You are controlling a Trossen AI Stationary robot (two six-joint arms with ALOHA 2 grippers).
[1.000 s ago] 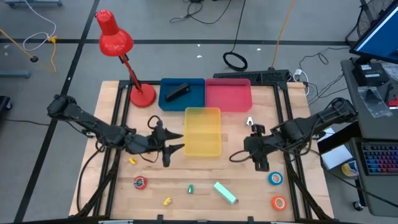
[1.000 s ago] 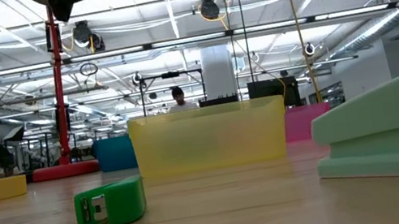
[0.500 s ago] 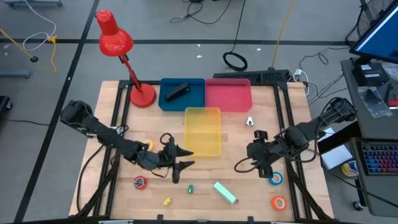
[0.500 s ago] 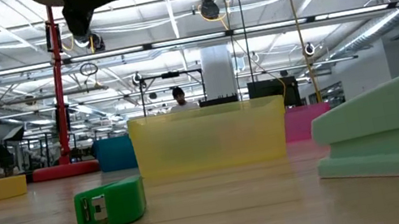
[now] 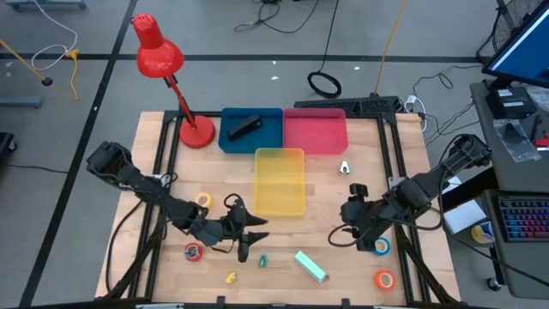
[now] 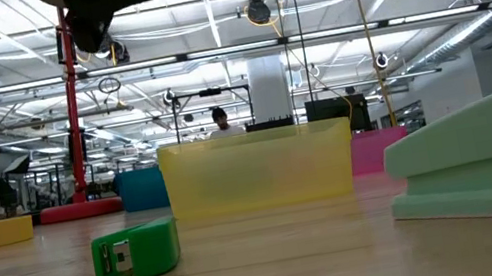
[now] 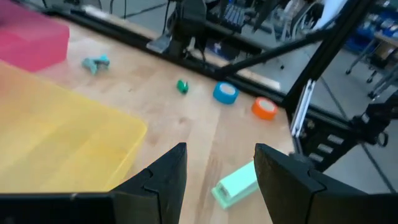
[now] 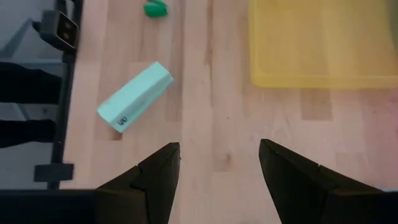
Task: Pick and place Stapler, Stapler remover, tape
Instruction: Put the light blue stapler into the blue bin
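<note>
**Both grippers open and empty above the near half of the table**

Nearest the front edge, a yellow piece [image 5: 230, 277], the small green USB stick [image 5: 263, 259], the mint-green stapler [image 5: 310, 266] and an orange tape roll [image 5: 383, 279] are laid out. Slightly farther are a red tape roll [image 5: 193, 251] and a blue tape roll [image 5: 380, 246].

The left gripper [image 5: 250, 233] is held spread and empty well above the table. The right gripper [image 5: 360, 234] is likewise parted and empty, near the blue roll. A yellow tape roll [image 5: 202, 200] lies beyond the left arm, then the yellow bin [image 5: 279, 157], with blue [image 5: 227, 137] and pink [image 5: 315, 129] bins farthest.

A misjudged descent could nudge the small USB stick aside, being light and loose.

The left gripper is seen high up in the low view, where only the USB stick and stapler [image 6: 480, 168] are seen close; the finger gaps are shown plainly in the wrist views.
</note>
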